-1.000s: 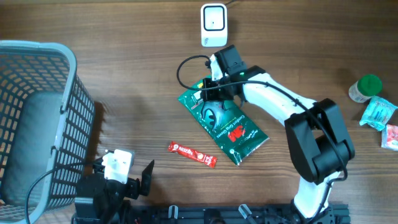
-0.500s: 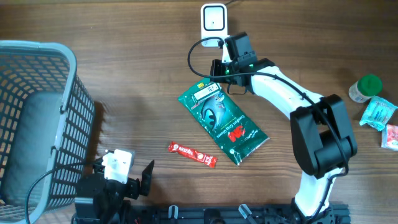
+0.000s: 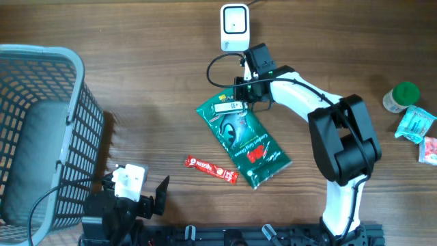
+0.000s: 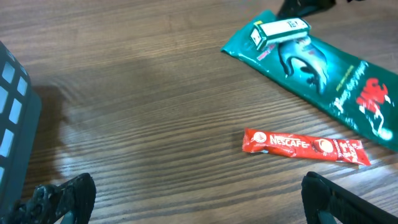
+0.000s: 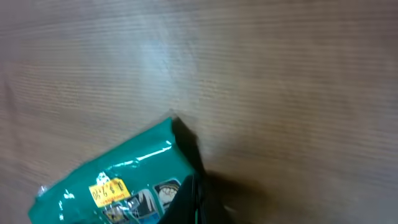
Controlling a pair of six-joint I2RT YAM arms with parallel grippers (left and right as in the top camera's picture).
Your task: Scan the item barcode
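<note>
Nearest to my base, my left gripper [image 4: 196, 190] hangs well above the table [image 3: 136, 82] with its fingers spread wide and nothing between them. To its left stands the grey basket [image 3: 41, 49].

Just ahead of that gripper a red Nescafé stick [image 4: 303, 144] lies flat on the wood, apart from everything else.

Beyond the stick lies the green packet [image 3: 244, 137], set diagonally, its white barcode label [image 3: 229, 106] facing up near the far end. The packet rests on the table between the stick and the scanner.

At the packet's far corner, my right gripper [image 3: 241, 90] has its jaws closed tight. In the right wrist view the dark fingers [image 5: 194, 193] overlap the packet's edge, pressing on that corner.

Farther on, the white scanner [image 3: 234, 27] stands near the right gripper, not touching the packet.

Well off to the right sit a green-lidded jar [image 3: 403, 94] and some small packets [image 3: 415, 124].
</note>
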